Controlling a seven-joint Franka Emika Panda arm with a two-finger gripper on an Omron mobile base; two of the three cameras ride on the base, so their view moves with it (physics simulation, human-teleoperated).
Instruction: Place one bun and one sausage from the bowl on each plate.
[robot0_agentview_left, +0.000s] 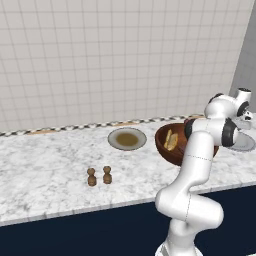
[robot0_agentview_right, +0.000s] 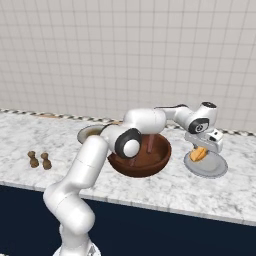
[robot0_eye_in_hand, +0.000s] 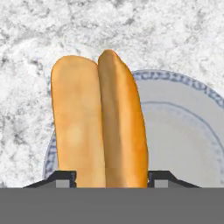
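My gripper (robot0_agentview_right: 201, 146) hangs over the blue-rimmed grey plate (robot0_agentview_right: 214, 171) at the right, and in the hand view my gripper (robot0_eye_in_hand: 112, 177) has its jaws against a golden split bun (robot0_eye_in_hand: 98, 122). The bun (robot0_agentview_right: 198, 153) hangs just above the plate's left half (robot0_eye_in_hand: 183, 131). Left of it stands the dark reddish-brown bowl (robot0_agentview_right: 140, 169), with a sausage (robot0_agentview_right: 150, 144) leaning inside. From the left the bowl (robot0_agentview_left: 165, 150) shows another bun (robot0_agentview_left: 171, 141). The plate with the brownish centre (robot0_agentview_left: 127, 138) lies further left, bare.
Two small brown shakers (robot0_agentview_left: 91, 176) (robot0_agentview_left: 107, 174) stand on the marble counter (robot0_agentview_left: 45, 165) left of the plates. A tiled wall (robot0_agentview_left: 125, 60) backs the counter. My arm reaches over the bowl. The counter's front edge runs close below the bowl.
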